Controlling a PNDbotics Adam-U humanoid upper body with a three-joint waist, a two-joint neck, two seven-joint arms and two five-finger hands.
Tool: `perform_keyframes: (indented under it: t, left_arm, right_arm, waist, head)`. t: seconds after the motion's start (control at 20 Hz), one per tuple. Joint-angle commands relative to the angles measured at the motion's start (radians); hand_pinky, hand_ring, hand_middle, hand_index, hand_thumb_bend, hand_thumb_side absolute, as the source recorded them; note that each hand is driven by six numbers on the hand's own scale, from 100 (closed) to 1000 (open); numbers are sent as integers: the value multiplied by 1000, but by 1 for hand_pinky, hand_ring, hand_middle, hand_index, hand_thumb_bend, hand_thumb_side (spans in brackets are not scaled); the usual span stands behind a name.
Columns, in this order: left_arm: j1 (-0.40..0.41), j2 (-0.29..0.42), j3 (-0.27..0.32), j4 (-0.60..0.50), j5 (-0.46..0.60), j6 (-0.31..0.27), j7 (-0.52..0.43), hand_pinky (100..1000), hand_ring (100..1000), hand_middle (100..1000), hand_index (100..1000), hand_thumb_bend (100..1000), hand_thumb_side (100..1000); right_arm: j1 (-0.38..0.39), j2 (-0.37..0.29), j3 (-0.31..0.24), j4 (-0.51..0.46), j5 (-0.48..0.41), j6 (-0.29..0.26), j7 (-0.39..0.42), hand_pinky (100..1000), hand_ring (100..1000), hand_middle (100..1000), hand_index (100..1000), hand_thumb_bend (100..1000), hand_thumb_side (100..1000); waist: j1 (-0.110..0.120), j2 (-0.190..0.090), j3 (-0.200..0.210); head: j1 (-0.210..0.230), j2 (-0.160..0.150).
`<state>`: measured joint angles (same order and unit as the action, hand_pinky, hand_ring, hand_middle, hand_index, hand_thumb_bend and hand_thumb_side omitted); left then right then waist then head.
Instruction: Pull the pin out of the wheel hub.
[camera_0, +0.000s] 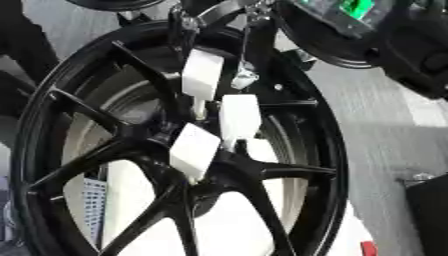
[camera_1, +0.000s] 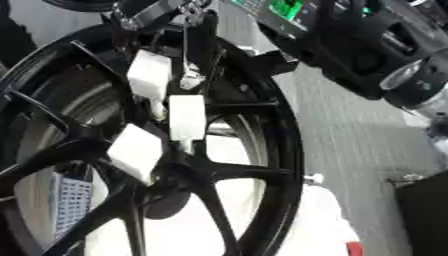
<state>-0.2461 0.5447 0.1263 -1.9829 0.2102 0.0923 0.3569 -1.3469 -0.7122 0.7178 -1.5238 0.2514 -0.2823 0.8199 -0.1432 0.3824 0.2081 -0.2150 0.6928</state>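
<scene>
A black multi-spoke wheel (camera_0: 52, 150) fills the left and middle of both views, and its hub centre (camera_0: 206, 175) lies where the spokes meet. My right hand (camera_0: 238, 117) comes down from the top edge onto the hub. Its white-padded fingers (camera_1: 186, 117) are curled, and their tips close together just above the hub centre. The pin is hidden behind the pads. My black forearm (camera_1: 367, 45), with a green-lit panel, crosses the upper right. My left hand does not show.
The wheel stands on a white surface (camera_1: 324, 220) over grey floor (camera_0: 385, 140). A black box (camera_0: 430, 212) sits at the lower right with a small red thing (camera_0: 368, 248) near it. A perforated sheet (camera_0: 93, 200) shows between the spokes.
</scene>
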Motion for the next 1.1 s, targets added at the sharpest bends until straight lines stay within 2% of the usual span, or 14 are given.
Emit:
perform_keyframes:
  t: [0.05,0.3,0.5,0.7,0.9,1.05,1.1]
  left_arm:
    - [-3,22,5,-17,2,0,-1,776,732,706,799,535,339]
    - [-2,22,7,-17,2,0,0,777,732,706,799,536,339]
    - [1,21,7,-17,2,0,1,776,732,706,798,536,339]
    - [9,20,9,-17,2,3,4,777,732,706,798,535,339]
    - [21,22,14,-17,2,4,10,777,732,706,798,535,338]
    - [27,23,16,-17,2,4,14,777,733,706,799,536,337]
    - [29,22,17,-17,2,4,15,777,733,706,799,536,337]
  right_arm:
    - [-29,-33,-44,-24,-19,23,1,857,750,471,477,184,100]
    - [-40,-47,-92,-44,-46,73,3,857,746,463,473,157,100]
    - [-53,-48,-160,-37,-80,128,-28,854,736,445,465,105,100]
    - [-42,-73,-243,-20,-95,184,-79,855,733,447,470,100,100]
    - [18,-143,-316,-22,-101,219,-124,855,730,456,482,105,100]
    - [117,-232,-384,-48,-111,232,-167,855,726,451,480,100,100]
    - [174,-273,-425,-52,-113,244,-194,855,726,450,481,100,100]
  waist:
    - [9,-26,0]
    - [11,-28,-1]
    - [14,-31,-7]
    - [19,-39,-23]
    - [28,-52,-60]
    - [36,-62,-92]
    - [38,-65,-107]
  head:
    - [1,-11]
    - [2,-13]
    - [9,-15]
    - [22,-15]
    - [54,-7]
    - [82,0]
    - [97,2]
